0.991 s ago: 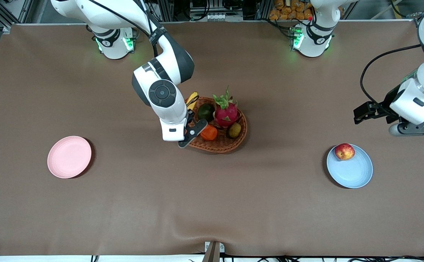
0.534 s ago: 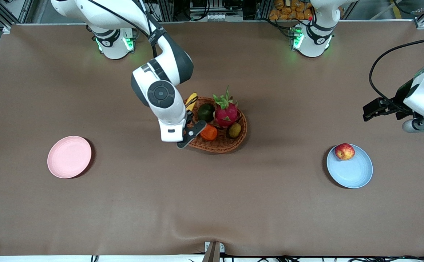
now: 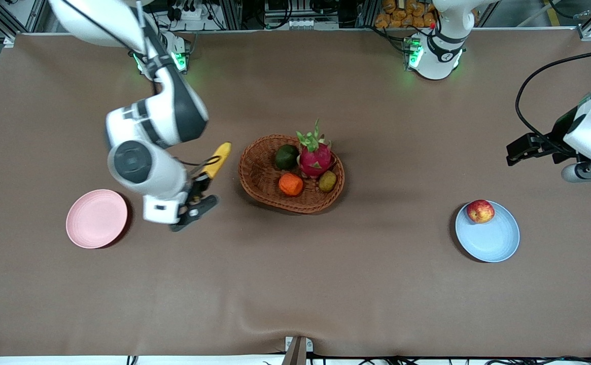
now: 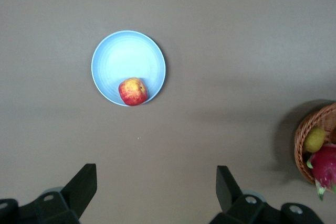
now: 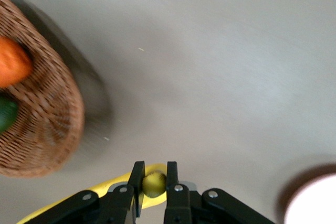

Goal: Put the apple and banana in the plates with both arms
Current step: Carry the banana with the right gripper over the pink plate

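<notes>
Banana (image 3: 217, 158) hung pinched in my right gripper (image 5: 154, 184) over the table between basket (image 3: 262, 175) and pink plate (image 3: 96, 218). My left gripper (image 4: 156, 188) waited spread wide; apple (image 3: 480, 211) sat on blue plate (image 3: 495, 241).

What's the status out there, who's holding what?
Right gripper shut on banana, over bare table between basket and pink plate. Left gripper open, empty, waiting. Apple on blue plate.

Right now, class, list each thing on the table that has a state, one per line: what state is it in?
banana: held in the air by the shut right pincer
apple: resting on the blue plate
pink plate: bare
left pincer: open, holding nothing
basket: holds four fruits
</notes>
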